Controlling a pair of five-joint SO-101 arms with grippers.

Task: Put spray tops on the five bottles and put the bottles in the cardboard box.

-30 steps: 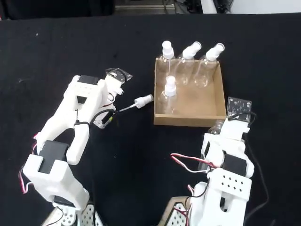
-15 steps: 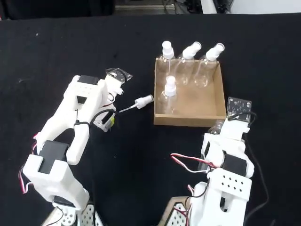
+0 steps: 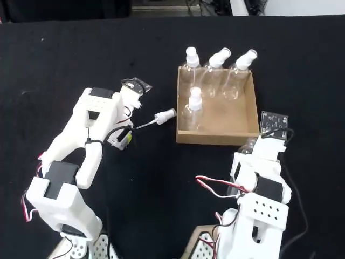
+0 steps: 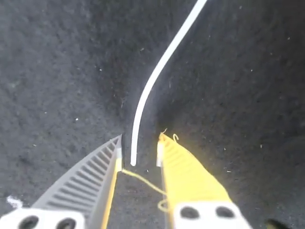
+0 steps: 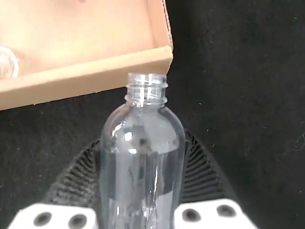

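Observation:
A white spray top (image 3: 164, 115) lies on the black table, left of the cardboard box (image 3: 215, 138), with its thin dip tube (image 4: 152, 81) trailing toward my left gripper (image 3: 128, 136). That left gripper (image 4: 138, 142) is open, low over the table, and the tube's end sits between its fingertips without being touched. My right gripper (image 5: 143, 160) is shut on a clear bottle (image 5: 145, 109) with a bare neck, held just in front of the box's near wall (image 5: 86, 71). This bottle (image 3: 247, 145) shows above the right arm.
Several clear bottles with white spray tops are in the box: one (image 3: 193, 105) near its left front, three (image 3: 218, 67) leaning on the far wall. A camera board sits on the left arm. Black table (image 3: 64, 59) stretches open at left and far.
My left gripper has shifted slightly at the tube's end, and its yellow finger shows more. The spray top, box and right arm have not moved.

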